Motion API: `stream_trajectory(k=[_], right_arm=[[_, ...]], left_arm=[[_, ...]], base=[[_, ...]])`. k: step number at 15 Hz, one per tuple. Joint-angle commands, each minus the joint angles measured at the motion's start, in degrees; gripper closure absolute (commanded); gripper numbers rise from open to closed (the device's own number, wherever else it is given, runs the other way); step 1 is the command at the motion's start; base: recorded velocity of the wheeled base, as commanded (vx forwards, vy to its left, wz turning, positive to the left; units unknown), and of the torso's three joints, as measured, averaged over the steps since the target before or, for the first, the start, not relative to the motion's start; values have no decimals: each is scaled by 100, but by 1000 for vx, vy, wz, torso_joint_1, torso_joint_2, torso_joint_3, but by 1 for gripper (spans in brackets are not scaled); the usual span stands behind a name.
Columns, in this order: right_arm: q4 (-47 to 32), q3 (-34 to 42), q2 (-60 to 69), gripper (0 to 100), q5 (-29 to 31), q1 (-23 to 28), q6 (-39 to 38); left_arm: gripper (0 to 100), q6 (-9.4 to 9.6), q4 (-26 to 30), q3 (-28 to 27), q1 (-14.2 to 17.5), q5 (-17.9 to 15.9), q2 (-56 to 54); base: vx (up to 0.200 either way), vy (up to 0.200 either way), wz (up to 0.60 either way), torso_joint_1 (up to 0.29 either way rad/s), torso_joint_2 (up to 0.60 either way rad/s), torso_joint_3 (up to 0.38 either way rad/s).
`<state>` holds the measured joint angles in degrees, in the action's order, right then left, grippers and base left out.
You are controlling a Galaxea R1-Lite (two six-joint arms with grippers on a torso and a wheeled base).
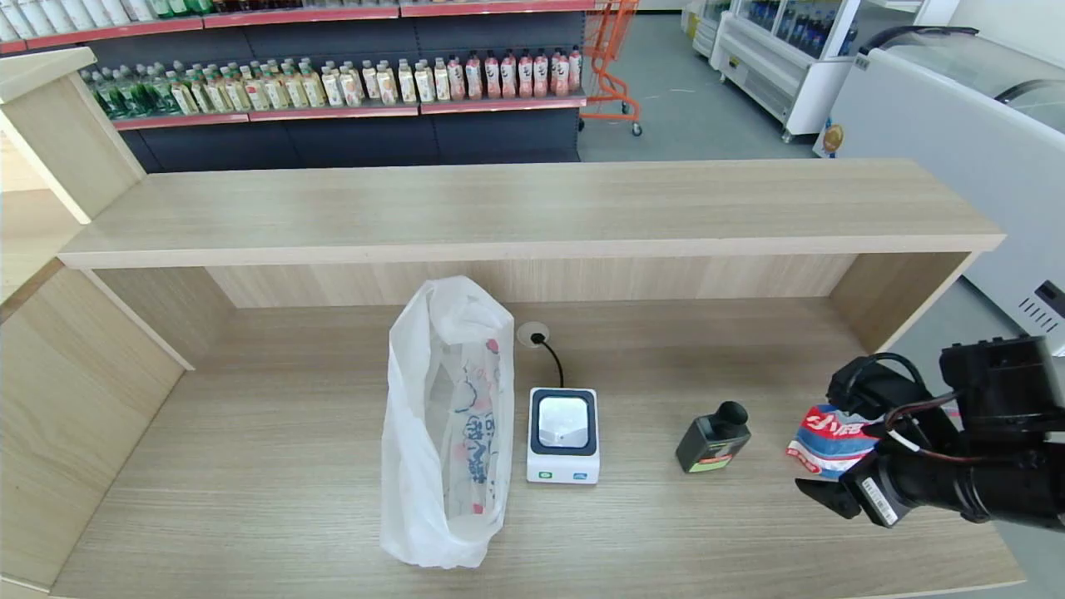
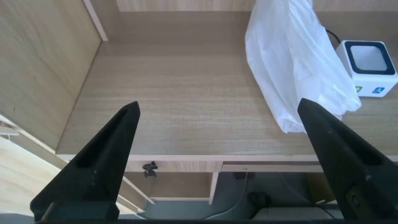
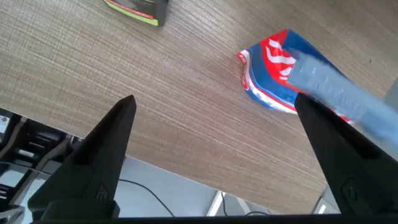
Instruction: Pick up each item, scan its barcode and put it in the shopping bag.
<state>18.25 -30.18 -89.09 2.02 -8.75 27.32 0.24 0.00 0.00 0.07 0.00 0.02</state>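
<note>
Looking down from the head view: a white translucent shopping bag (image 1: 445, 424) stands upright on the wooden counter (image 1: 250, 499), mouth open at the top, a printed pattern showing through its wall. Just beside it, toward the robot's right, sits a white barcode scanner (image 1: 563, 433) with a dark-framed window facing up; its black cable (image 1: 551, 358) runs back to a port in the counter. Farther right a small dark bottle (image 1: 714, 439) with a round black cap stands upright, apart from the scanner. Beyond that lies a red, white and blue snack packet (image 1: 828, 441), partly covered by the right arm (image 1: 940, 482), which hangs over the counter's right front corner.

Left wrist view: the left gripper (image 2: 217, 162) hangs above the front edge of the counter (image 2: 180, 93), jaws spread wide, nothing between them. The bag (image 2: 292, 68) and scanner (image 2: 370, 65) lie well beyond it.

Right wrist view: the right gripper (image 3: 217, 162) is likewise fully parted and empty. The packet (image 3: 273, 74) lies on the counter (image 3: 124, 74) near one finger, not touching it that I can see. An edge of the bottle (image 3: 140, 9) shows farther off.
</note>
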Motion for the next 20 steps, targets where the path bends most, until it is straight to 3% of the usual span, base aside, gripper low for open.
stream_trajectory(k=[1, 8, 20], right_arm=[[293, -49, -645, 0, 0, -179, 98], [979, -568, -1383, 0, -9, -935, 107], [1365, -998, -2060, 0, -9, -1120, 107]], left_arm=[[0, 2, 0, 0, 1, 0, -2], [0, 2, 0, 0, 1, 0, -2], [0, 2, 0, 0, 1, 0, -2]], base=[[0, 0, 0, 0, 0, 0], [0, 0, 0, 0, 0, 0], [0, 0, 0, 0, 0, 0]])
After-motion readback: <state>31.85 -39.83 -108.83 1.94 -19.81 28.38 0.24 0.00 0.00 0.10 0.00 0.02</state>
